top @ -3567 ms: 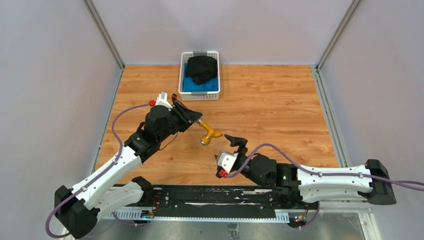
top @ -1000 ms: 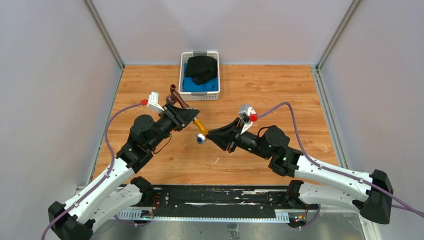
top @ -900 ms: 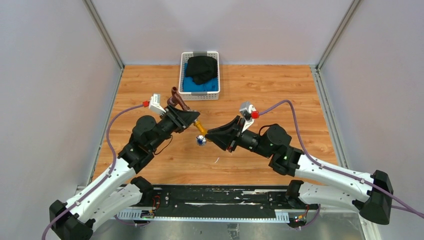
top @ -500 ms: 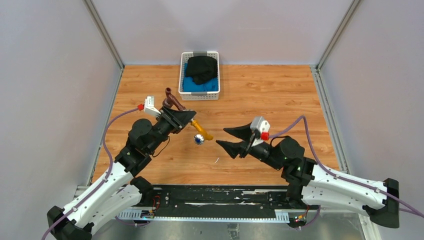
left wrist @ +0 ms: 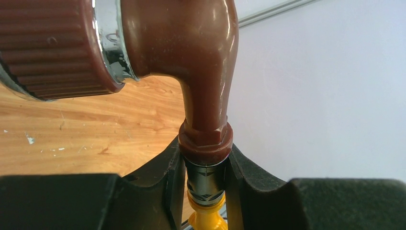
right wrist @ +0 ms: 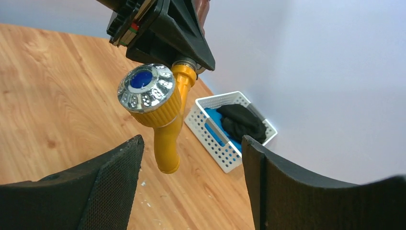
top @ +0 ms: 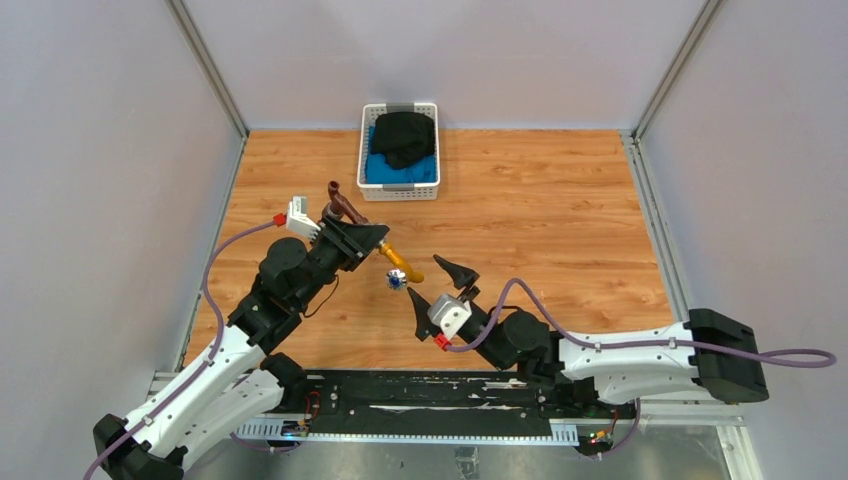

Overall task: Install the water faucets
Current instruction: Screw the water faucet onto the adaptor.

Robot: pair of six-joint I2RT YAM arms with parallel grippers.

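Note:
My left gripper (top: 372, 240) is shut on a grey metal fitting (left wrist: 206, 179) that joins the two faucets, and holds them above the table. The dark reddish-brown faucet (top: 340, 200) sticks out behind the fingers and fills the left wrist view (left wrist: 206, 72). The brass-yellow faucet (top: 402, 265) sticks out in front, its spout pointing down. It carries a silvery round knob with a blue mark (right wrist: 146, 86). My right gripper (top: 428, 280) is open and empty, just right of and below the yellow faucet (right wrist: 167, 129), not touching it.
A white basket (top: 365, 190) with black and blue cloth stands at the back of the wooden table; it also shows in the right wrist view (right wrist: 213, 139). Grey walls close in both sides.
My right gripper, which was closed in on the yellow faucet's spout, has opened and drawn back toward the near edge. My left gripper, still holding the faucets, shifted slightly left.

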